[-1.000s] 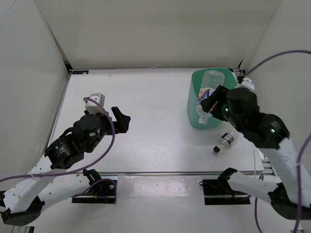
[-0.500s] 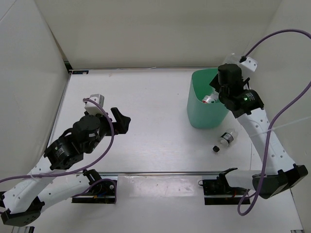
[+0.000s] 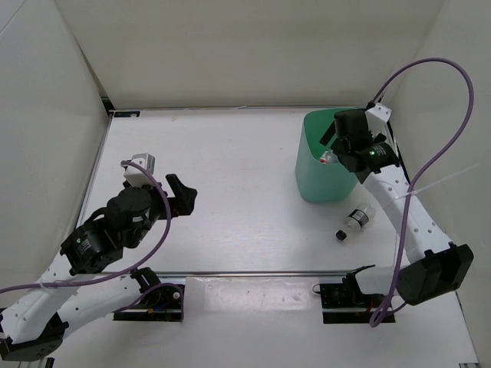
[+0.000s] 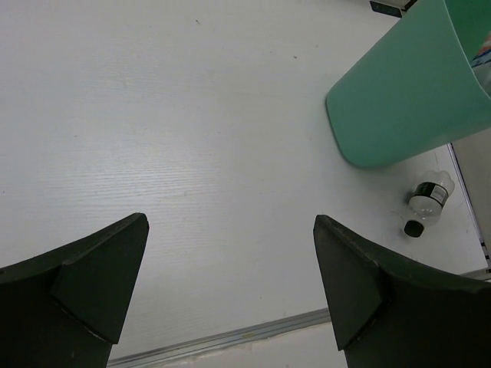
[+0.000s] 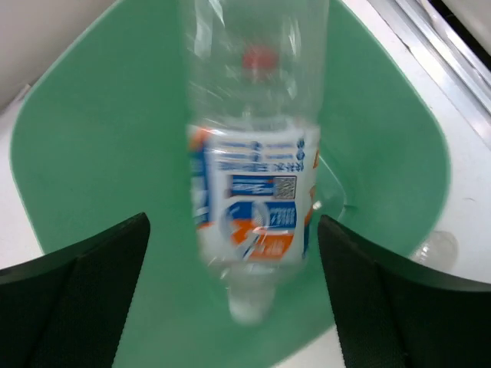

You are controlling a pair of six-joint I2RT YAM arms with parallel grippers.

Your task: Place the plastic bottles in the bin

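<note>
right hand [image 5: 232, 230] swung over bin [image 5: 92, 153], opened, empty | bottle [image 5: 249, 207] loose between its fingers [image 5: 84, 291]

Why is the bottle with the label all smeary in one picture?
Right wrist view: the clear plastic bottle with the blue-and-orange label is smeared, probably moving, against the mint-green plastic bin. Left wrist view: the short black-capped bottle looks sharp.

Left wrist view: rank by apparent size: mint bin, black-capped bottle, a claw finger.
Mint-green plastic bin and black left claw finger: alike, finger close to lens, unranked.
Smallest: short clear black-capped plastic bottle.
</note>
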